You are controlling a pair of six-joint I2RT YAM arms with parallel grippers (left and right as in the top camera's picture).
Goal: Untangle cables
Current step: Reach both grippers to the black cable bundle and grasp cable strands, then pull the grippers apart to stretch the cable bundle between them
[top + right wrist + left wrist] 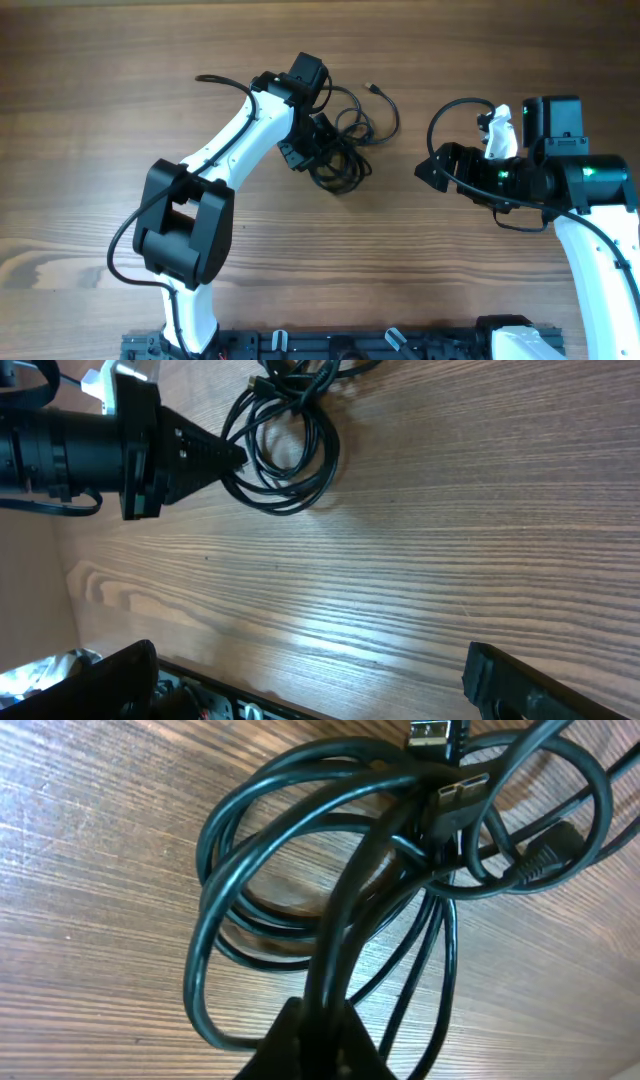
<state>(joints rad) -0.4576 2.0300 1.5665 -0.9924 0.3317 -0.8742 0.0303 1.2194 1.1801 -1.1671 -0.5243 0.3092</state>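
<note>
The cables (345,160) lie as one black tangle of looped cords on the wooden table, with one plug tip (372,88) sticking out at the far side. In the left wrist view the loops (300,900) fill the frame, with metallic plugs (458,790) near the top. My left gripper (315,145) is at the tangle's left side, and in its wrist view it (320,1040) is shut on a couple of cable strands. My right gripper (430,168) is open and empty, to the right of the tangle and apart from it. Its wrist view (308,660) shows the tangle (285,450) far ahead.
The wooden table (120,150) spreads all around. The arm bases and a black rail (350,345) sit at the front edge. Thicker black wires (215,80) loop off the right arm (450,115) and the left arm.
</note>
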